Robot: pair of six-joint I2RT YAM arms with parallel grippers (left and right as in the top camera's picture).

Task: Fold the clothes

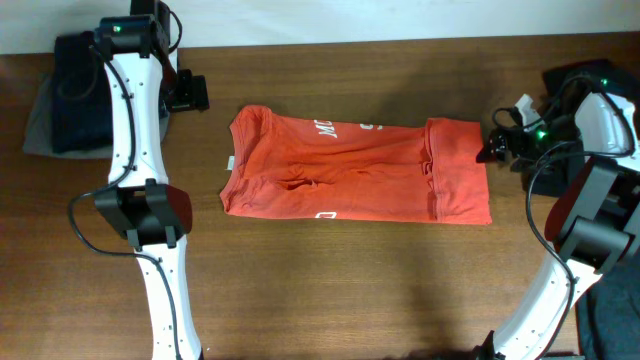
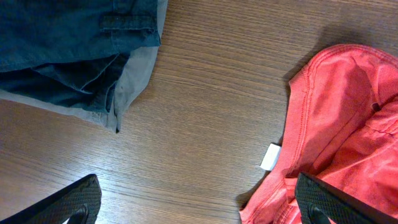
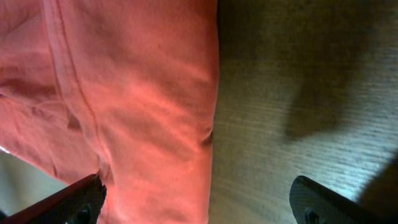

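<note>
Overhead shows the orange-red T-shirt [image 1: 355, 170] mid-worktop [image 1: 330, 290], lying as a long strip, so I'd guess it's waiting for a crosswise fold. The right claw [image 1: 492, 148] sits just off its right end. The left claw [image 1: 188, 92] is past the collar, near a pile of dark clothes [image 1: 60, 95]. Both are wide open and empty.

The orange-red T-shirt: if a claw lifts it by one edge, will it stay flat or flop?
It would probably flop: the T-shirt lies in soft creases, folded over itself. It looks thin, so likely light to lift. Pushed, it would more likely bunch up than slide whole across the wooden table.
</note>
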